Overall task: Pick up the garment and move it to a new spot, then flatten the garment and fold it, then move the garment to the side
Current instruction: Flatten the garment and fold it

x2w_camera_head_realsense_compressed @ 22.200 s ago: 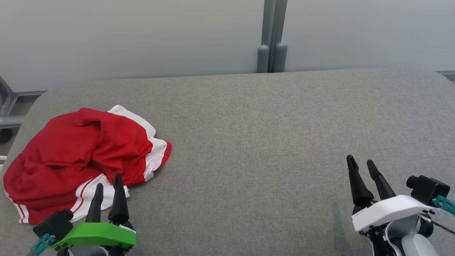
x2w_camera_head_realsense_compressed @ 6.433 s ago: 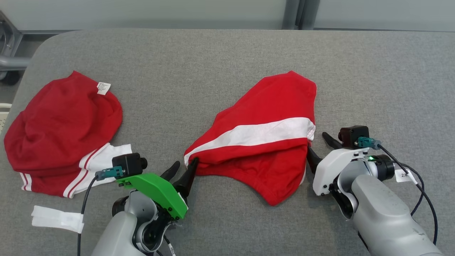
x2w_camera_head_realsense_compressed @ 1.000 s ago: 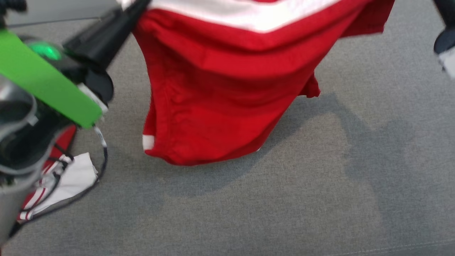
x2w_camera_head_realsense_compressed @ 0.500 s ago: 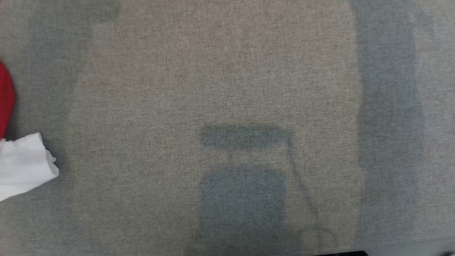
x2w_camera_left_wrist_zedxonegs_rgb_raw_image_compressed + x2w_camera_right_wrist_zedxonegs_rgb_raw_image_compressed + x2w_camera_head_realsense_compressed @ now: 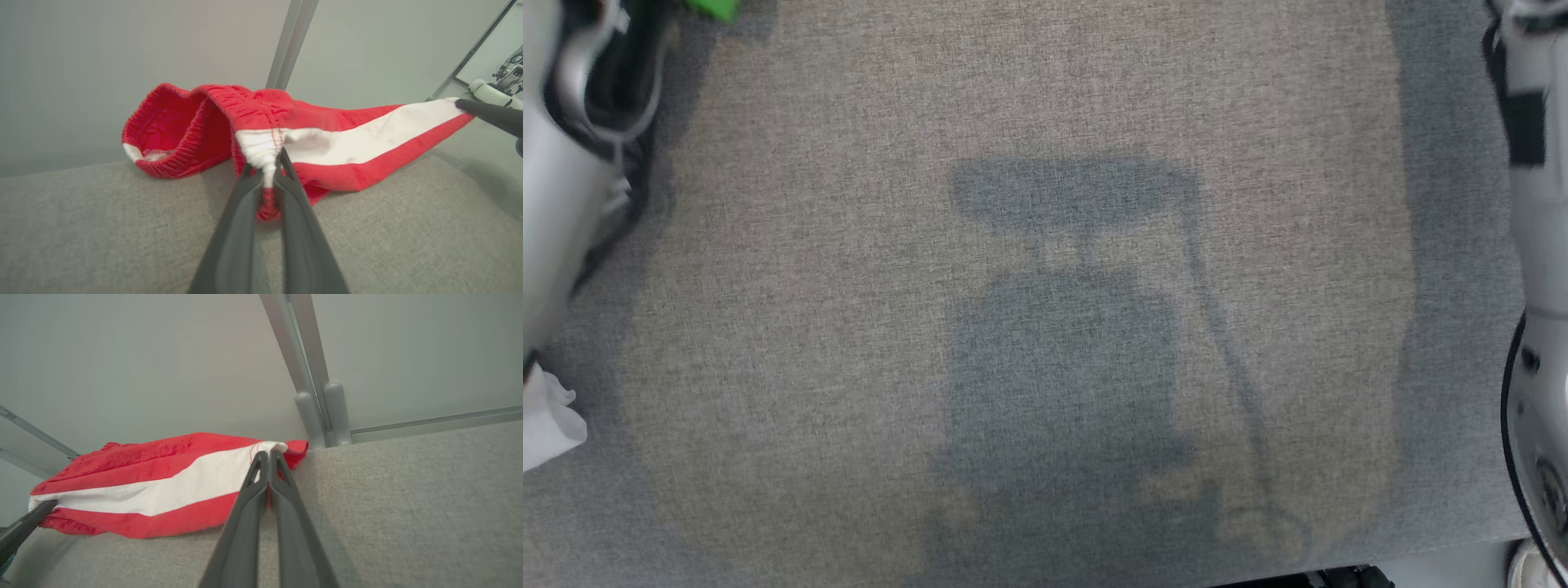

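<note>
Your left hand [image 5: 269,167] and right hand [image 5: 268,454] each pinch one end of the garment [image 5: 367,134], stretched lengthwise between them, low over the table [image 5: 102,228]

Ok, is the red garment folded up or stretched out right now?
Stretched out, not folded. The left gripper and right gripper each pinch one end of the garment, its white stripe pulled taut between them.

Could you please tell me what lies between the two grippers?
The red-and-white garment stretches between the left gripper and the right gripper, both shut on it, as both wrist views show.
</note>
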You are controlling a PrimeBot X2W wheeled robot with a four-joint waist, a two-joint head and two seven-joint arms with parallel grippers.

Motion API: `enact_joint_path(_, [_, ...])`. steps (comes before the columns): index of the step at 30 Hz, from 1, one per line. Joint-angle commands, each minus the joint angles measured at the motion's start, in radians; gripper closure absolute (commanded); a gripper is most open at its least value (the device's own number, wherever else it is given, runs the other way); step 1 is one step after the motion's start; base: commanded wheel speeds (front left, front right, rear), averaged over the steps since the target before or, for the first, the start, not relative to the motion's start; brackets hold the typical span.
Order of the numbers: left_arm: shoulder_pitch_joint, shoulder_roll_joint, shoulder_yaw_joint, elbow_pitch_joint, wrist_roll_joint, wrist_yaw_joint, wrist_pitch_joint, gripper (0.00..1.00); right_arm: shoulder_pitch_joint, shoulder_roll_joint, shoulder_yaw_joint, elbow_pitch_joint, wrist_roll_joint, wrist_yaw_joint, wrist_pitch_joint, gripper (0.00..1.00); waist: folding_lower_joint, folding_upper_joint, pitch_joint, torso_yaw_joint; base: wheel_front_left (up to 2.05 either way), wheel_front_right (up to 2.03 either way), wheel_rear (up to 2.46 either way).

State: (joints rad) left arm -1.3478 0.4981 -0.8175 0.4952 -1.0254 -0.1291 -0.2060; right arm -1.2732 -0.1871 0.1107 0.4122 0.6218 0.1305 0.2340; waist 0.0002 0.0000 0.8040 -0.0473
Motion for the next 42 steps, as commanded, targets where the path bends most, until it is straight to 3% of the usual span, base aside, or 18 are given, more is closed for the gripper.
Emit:
enact_joint_path(1, [0.072, 0.001, -0.016, 0.015, -0.043, -0.003, -0.035, 1.00, 0.111, -0.024, 0.010, -0.034, 0.039, 0.000, -0.031, 1.00, -0.0002, 0.0000, -0.047, -0.010, 0.00, 0.00, 0.00])
enact_joint_path(5, [0.232, -0.018, -0.042, -0.029, -0.087, -0.003, -0.055, 1.00, 0.328, -0.077, 0.039, -0.125, 0.090, 0.000, -0.071, 1.00, -0.0002, 0.0000, -0.084, -0.014, 0.00, 0.00, 0.00])
enact_joint_path(11, [0.542, -0.050, 0.105, -0.205, -0.048, -0.003, -0.055, 1.00, 0.632, -0.157, 0.028, -0.290, 0.156, 0.000, -0.092, 1.00, -0.0002, 0.0000, -0.191, 0.001, 0.00, 0.00, 0.00])
enact_joint_path(12, [0.542, -0.050, 0.105, -0.205, -0.048, -0.003, -0.055, 1.00, 0.632, -0.157, 0.028, -0.290, 0.156, 0.000, -0.092, 1.00, -0.0002, 0.0000, -0.191, 0.001, 0.00, 0.00, 0.00])
enact_joint_path(19, [0.979, -0.072, 0.207, -0.379, 0.008, -0.001, -0.055, 1.00, 1.008, -0.206, -0.025, -0.470, 0.196, 0.000, -0.050, 1.00, -0.0002, 0.0000, -0.360, 0.003, 0.00, 0.00, 0.00])
enact_joint_path(25, [1.277, -0.128, 0.288, -0.478, 0.017, -0.001, -0.056, 1.00, 1.316, -0.197, -0.154, -0.623, 0.213, -0.001, -0.006, 1.00, -0.0002, 0.0000, -0.469, 0.023, 0.00, 0.00, 0.00])
enact_joint_path(27, [1.352, -0.166, 0.278, -0.516, -0.041, -0.001, -0.058, 1.00, 1.430, -0.176, -0.215, -0.690, 0.229, -0.001, 0.010, 1.00, -0.0002, 0.0000, -0.490, 0.049, 0.00, 0.00, 0.00])
enact_joint_path(29, [1.401, -0.168, 0.279, -0.554, -0.092, -0.001, -0.059, 1.00, 1.510, -0.160, -0.269, -0.759, 0.243, -0.001, 0.031, 1.00, -0.0002, 0.0000, -0.490, 0.064, 0.00, 0.00, 0.00])
enact_joint_path(32, [1.416, -0.157, 0.272, -0.588, -0.147, -0.001, -0.050, 1.00, 1.520, -0.148, -0.317, -0.819, 0.255, -0.001, 0.062, 1.00, -0.0002, 0.0000, -0.465, 0.073, 0.00, 0.00, 0.00])
enact_joint_path(36, [1.336, -0.138, 0.294, -0.618, -0.182, 0.017, 0.007, 1.00, 1.378, -0.148, -0.298, -0.791, 0.244, -0.001, 0.109, 1.00, -0.0002, 0.0000, -0.405, 0.091, 0.00, 0.00, 0.00])
enact_joint_path(42, [1.156, -0.175, 0.329, -0.627, -0.254, 0.102, 0.116, 1.00, 1.055, -0.164, -0.223, -0.638, 0.193, 0.000, 0.168, 1.00, -0.0002, 0.0000, -0.308, 0.158, 0.00, 0.00, 0.00])
